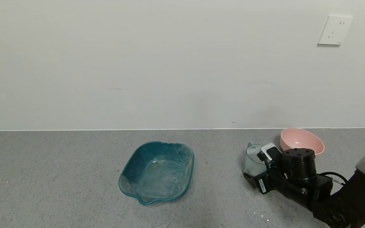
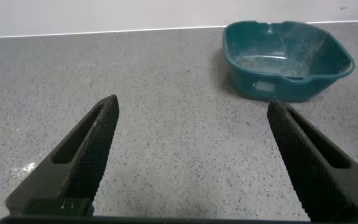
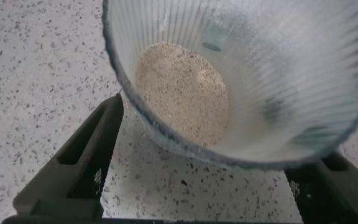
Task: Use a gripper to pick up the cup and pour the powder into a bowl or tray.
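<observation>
The translucent pale blue-green ribbed cup [image 1: 251, 160] stands on the grey counter at the right, just left of the round pink bowl [image 1: 301, 141]. In the right wrist view I look down into the cup [image 3: 278, 74] and see a patch of fine whitish powder [image 3: 182, 90] on its bottom. My right gripper [image 1: 258, 164] is open, and its spread black fingers [image 3: 86, 155] lie on either side of the cup. Whether they touch its wall I cannot tell. My left gripper [image 2: 191, 106] is open and empty over bare counter and is out of the head view.
A larger teal squarish tray [image 1: 157, 171] with handles sits at the middle of the counter; it also shows in the left wrist view [image 2: 288, 59]. A white wall with a socket [image 1: 334, 30] runs along the counter's back edge.
</observation>
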You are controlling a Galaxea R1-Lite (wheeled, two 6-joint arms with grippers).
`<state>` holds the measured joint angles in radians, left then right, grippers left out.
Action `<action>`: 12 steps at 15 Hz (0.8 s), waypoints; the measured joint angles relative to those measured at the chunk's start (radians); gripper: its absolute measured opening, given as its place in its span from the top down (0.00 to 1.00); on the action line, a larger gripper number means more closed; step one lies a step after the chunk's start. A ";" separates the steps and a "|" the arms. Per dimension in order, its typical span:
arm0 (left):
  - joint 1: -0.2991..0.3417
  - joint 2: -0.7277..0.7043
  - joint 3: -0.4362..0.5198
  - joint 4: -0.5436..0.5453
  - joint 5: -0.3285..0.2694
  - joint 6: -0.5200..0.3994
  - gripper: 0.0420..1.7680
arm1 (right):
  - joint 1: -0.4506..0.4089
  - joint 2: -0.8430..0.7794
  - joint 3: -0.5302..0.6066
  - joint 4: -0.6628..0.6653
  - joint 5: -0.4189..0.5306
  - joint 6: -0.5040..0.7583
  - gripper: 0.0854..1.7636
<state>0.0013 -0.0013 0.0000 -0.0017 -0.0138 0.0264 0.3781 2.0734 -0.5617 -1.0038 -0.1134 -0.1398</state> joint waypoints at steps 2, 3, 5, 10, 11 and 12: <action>0.000 0.000 0.000 0.000 0.000 0.000 0.03 | 0.000 -0.021 0.015 0.001 -0.017 -0.001 0.05; 0.000 0.000 0.000 0.000 0.000 0.000 0.03 | 0.000 -0.036 0.022 0.001 -0.035 -0.001 0.05; 0.000 0.000 0.000 0.000 0.000 0.000 0.03 | 0.000 -0.069 0.039 0.002 -0.050 -0.001 0.05; 0.000 0.000 0.000 0.000 0.000 0.000 0.03 | -0.001 -0.186 0.107 0.003 -0.102 -0.001 0.04; 0.000 0.000 0.000 0.000 0.000 0.000 0.03 | -0.005 -0.209 0.118 0.003 -0.113 -0.002 0.04; 0.000 0.000 0.000 0.000 0.000 0.000 0.03 | -0.009 -0.237 0.131 0.005 -0.119 -0.002 0.04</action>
<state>0.0013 -0.0013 0.0000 -0.0019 -0.0134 0.0260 0.3689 1.8366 -0.4309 -0.9987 -0.2321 -0.1417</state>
